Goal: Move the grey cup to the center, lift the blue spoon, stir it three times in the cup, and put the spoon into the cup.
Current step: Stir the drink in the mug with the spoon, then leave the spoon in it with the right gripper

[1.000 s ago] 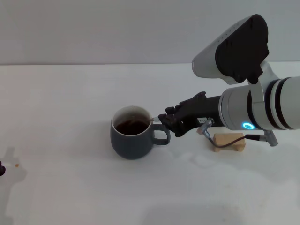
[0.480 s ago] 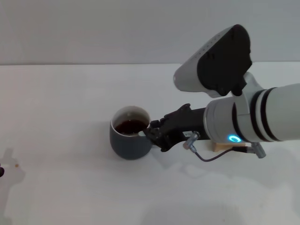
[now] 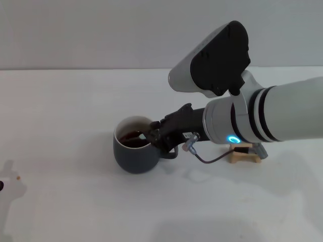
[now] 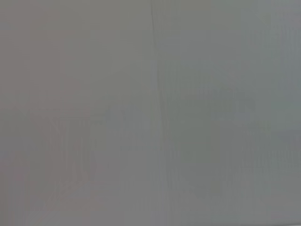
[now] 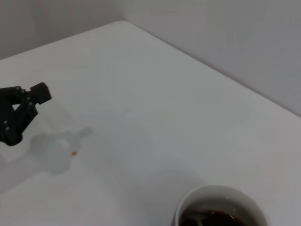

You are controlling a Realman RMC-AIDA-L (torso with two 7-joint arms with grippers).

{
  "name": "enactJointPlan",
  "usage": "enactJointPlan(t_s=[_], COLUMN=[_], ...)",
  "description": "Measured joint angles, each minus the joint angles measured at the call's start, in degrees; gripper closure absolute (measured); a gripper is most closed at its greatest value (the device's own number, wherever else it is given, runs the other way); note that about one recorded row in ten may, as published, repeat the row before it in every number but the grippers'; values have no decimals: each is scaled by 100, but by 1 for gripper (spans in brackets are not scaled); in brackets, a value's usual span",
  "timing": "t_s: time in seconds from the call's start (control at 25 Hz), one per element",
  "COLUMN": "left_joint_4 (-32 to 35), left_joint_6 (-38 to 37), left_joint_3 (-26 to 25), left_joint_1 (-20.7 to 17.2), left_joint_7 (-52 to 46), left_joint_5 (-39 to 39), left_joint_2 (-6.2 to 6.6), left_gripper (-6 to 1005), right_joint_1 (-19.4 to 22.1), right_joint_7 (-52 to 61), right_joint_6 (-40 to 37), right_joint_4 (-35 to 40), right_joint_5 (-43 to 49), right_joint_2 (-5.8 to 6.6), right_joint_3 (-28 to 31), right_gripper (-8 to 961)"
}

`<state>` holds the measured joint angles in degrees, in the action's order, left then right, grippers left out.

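The grey cup (image 3: 132,154) stands on the white table, with dark brown liquid inside and its handle toward my right arm. It also shows in the right wrist view (image 5: 217,194). My right gripper (image 3: 153,135) reaches from the right, with its tips over the cup's right rim above the liquid and its fingers together. The blue spoon's tip shows in the cup, just beyond the fingers. My left gripper (image 5: 19,113) is parked low at the far left, far from the cup.
A small wooden block (image 3: 246,155) lies on the table right of the cup, partly behind my right arm. A thin cable (image 3: 202,159) hangs from the right wrist. The left wrist view shows only a plain grey surface.
My right gripper has moved left from beside the cup's handle to over the rim. A blue spoon tip that stuck out of its fingers is now inside the cup. The cup has shifted slightly left.
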<state>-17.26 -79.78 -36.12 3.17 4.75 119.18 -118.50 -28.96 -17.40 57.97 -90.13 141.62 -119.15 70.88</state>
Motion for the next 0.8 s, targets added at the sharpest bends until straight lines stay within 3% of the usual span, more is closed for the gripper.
enactJointPlan(t_s=[0.28, 0.8], left_joint_4=[-15, 8], left_joint_6=[-3, -3], left_joint_3=[0, 100], left_joint_1=[-1, -1], left_joint_7=[0, 0], left_joint_5=[0, 9], left_joint_2=[-5, -6], left_gripper=[1000, 1000], right_joint_1=[-110, 54], right_joint_7=[-42, -57], right_joint_6=[-146, -77], right_joint_4=[291, 248], right_joint_5=[39, 75], right_joint_2=[21, 41], right_joint_3=[89, 278], right_gripper=[791, 791])
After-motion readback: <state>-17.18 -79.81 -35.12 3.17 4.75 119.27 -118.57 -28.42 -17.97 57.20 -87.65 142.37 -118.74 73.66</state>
